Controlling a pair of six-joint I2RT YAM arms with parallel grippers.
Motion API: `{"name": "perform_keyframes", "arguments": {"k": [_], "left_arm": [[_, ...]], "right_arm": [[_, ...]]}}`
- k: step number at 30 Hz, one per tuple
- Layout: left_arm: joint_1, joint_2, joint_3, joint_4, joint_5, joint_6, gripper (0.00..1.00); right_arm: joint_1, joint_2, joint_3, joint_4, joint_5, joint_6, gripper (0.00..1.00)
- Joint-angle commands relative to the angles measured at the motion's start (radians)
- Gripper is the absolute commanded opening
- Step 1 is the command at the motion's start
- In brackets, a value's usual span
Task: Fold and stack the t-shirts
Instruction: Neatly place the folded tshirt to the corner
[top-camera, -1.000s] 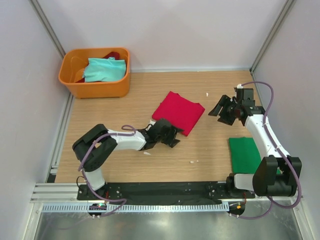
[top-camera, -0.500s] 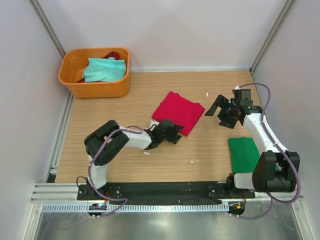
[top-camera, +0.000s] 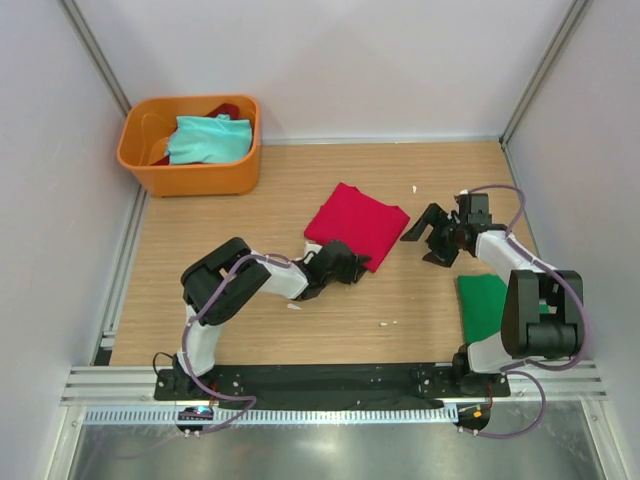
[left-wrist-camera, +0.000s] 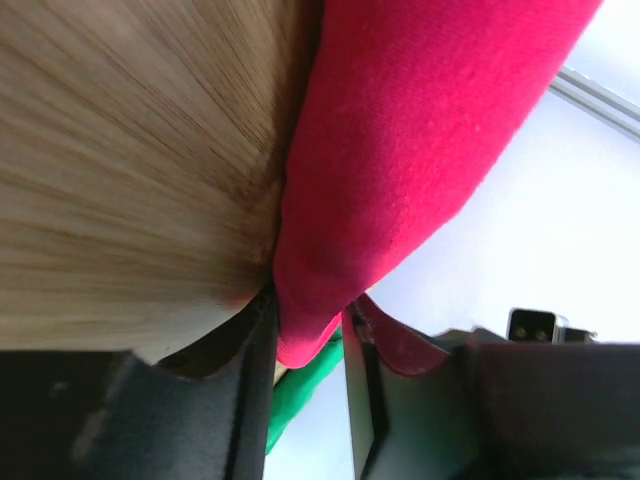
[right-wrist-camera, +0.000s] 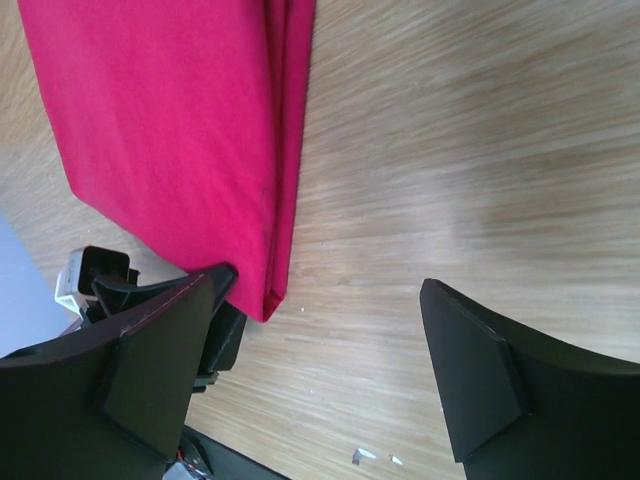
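A pale-grained wooden table (top-camera: 250, 330) is filling the middle of the enclosure. A white back wall (top-camera: 330, 60) is standing along the table's far edge, with a white left wall (top-camera: 45, 220) and a white right wall (top-camera: 595, 130) standing along its sides. Aluminium posts (top-camera: 96, 58) are rising at the table's two far corners, and an aluminium rail (top-camera: 122, 265) is running along its left edge. A black base plate (top-camera: 330, 378) is lying on the table's near edge, a slotted metal strip (top-camera: 330, 415) just outside it. Even, diffuse light is falling on the table, leaving only soft shadows.

No legible text or labels anywhere.
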Motion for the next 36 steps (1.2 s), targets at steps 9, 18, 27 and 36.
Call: {"name": "perform_keyframes", "arguments": {"k": [9, 18, 27, 36], "left_arm": [[0.031, 0.0, 0.021, 0.104, 0.023, -0.134, 0.01], [0.061, -0.041, 0.029, 0.141, 0.054, -0.156, 0.0], [0.086, -0.077, 0.061, 0.143, 0.077, -0.159, 0.0], [0.104, -0.097, 0.1, 0.144, 0.089, -0.165, 0.0]], "right_arm": [[-0.02, 0.086, -0.079, 0.33, -0.096, 0.117, 0.72], [-0.02, 0.212, -0.087, 0.589, -0.162, 0.265, 0.64], [-0.016, 0.312, -0.046, 0.67, -0.202, 0.363, 0.83], [-0.006, 0.329, -0.013, 0.621, -0.18, 0.384, 0.83]]}}
